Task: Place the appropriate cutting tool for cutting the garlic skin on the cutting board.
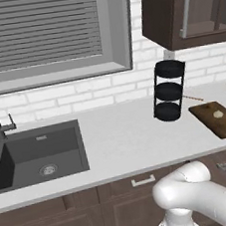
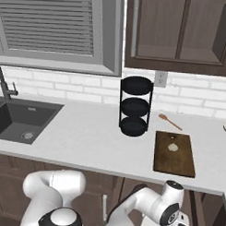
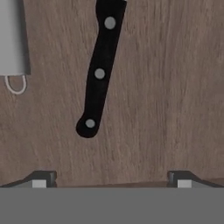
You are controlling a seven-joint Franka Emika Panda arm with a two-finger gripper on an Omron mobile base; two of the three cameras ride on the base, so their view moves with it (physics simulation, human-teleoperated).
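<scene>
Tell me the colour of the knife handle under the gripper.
Black, with three grey rivets; the knife handle shows best in the hand view.

Even, bright rendered light with soft shadows beside the black rack (image 1: 169, 90); all views slightly coarse, no glare.

small pale round garlic bulb (image 2: 172, 147) on flat dark brown wooden cutting board (image 2: 174, 159) | board right of black three-tier round rack (image 2: 135, 106) | dark sink (image 1: 37, 157) far left on counter

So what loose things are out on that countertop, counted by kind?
Black three-tier rack: 1
Cutting board: 1
Garlic, on the board: 1
Wooden spoon: 1
Total: 4
</scene>
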